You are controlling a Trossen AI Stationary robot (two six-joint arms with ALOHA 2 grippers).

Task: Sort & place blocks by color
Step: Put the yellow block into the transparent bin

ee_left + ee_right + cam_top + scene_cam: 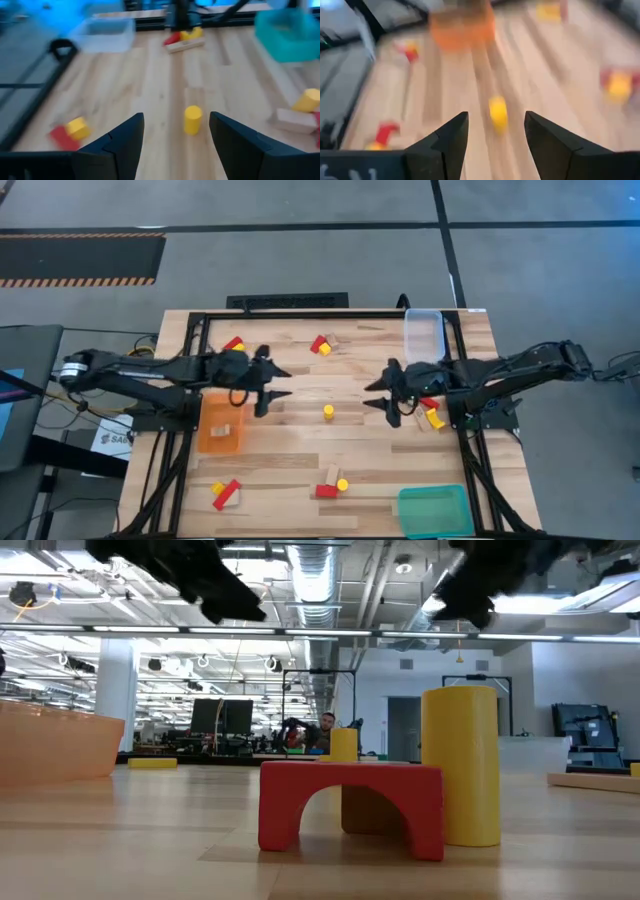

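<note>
Both grippers hover open above the table's middle and face each other. My left gripper [279, 384] [176, 142] is left of a lone upright yellow cylinder [328, 412] [192, 119] [498, 114], and my right gripper [373, 395] [495, 134] is right of it. The other blocks lie in small groups. A red and yellow pair [233, 344] and a red, yellow and wood group [322, 345] lie at the far side. A red arch with a yellow cylinder [331, 487] [350, 805] sits near the near edge. A red bar with a yellow block [225, 494] lies near-left. More blocks [432, 413] lie under the right arm.
An orange tray [221, 438] with one wood block [225, 429] inside sits under the left arm. A clear tray [423, 335] stands at the far right, and a green tray [435, 510] at the near right corner. A black frame rims the table. A person shows far behind in the low view.
</note>
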